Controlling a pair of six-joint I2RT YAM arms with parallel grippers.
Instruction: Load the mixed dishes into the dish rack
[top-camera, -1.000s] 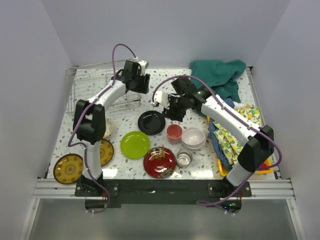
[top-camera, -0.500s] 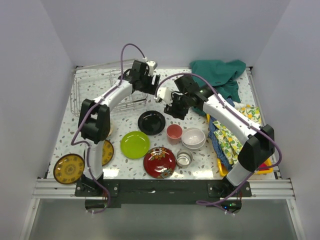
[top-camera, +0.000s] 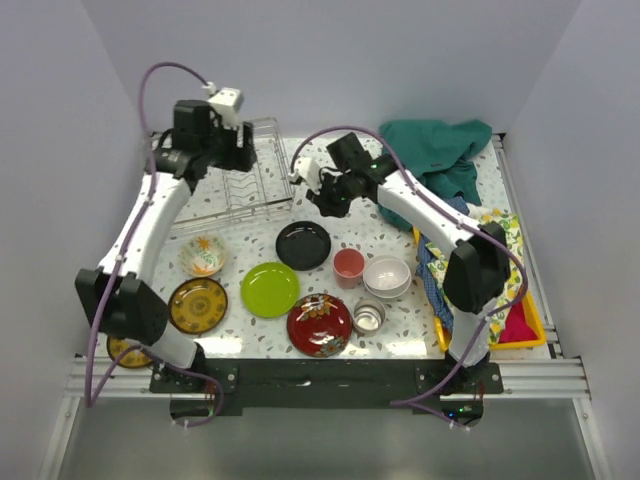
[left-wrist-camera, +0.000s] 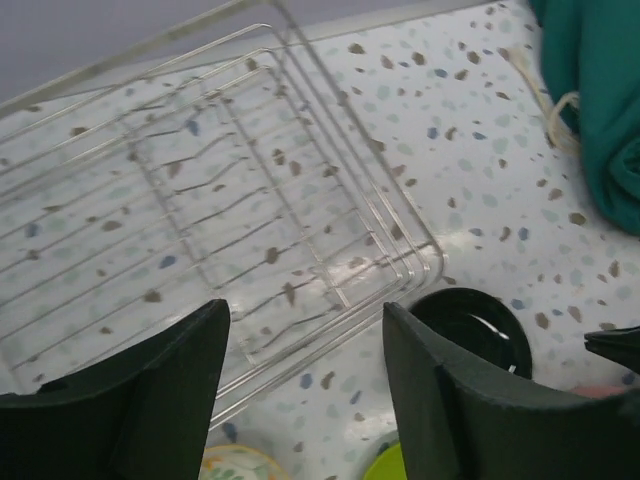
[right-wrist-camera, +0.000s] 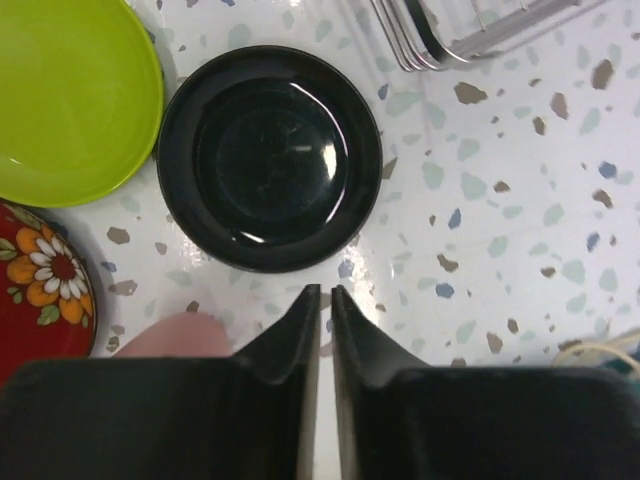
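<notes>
Speckled white tabletop (top-camera: 250, 225): carried every dish in view; by my reading nothing had been loaded, so the whole task remained.
Silver wire-grid dish rack (top-camera: 240, 185): sat at the far left of the tabletop, its bars bare in the left wrist view, with low sides and thin, shiny wire.
Round plates: a glossy black plate (right-wrist-camera: 268, 157) lay just in front of the rack's corner. A lime-green plate (top-camera: 270, 289), a red floral plate (top-camera: 319, 324) and a brown-gold plate (top-camera: 198, 305) lay nearer the arm bases. A second brown-gold plate (top-camera: 120, 353) was partly hidden by the left arm.
Bowls: a small floral bowl (top-camera: 202, 255) lay left of the black plate, and white bowls (top-camera: 387, 276), seemingly stacked, lay to the right.
Cups: a salmon-pink cup (top-camera: 348, 266) stood beside the white bowls, and a steel cup (top-camera: 368, 317) stood nearer the arm bases.
Left gripper (left-wrist-camera: 305, 320): hung above the rack, spread wide and holding nothing.
Right gripper (right-wrist-camera: 322, 295): was pinched nearly closed and empty, poised over the far rim of the black plate.
</notes>
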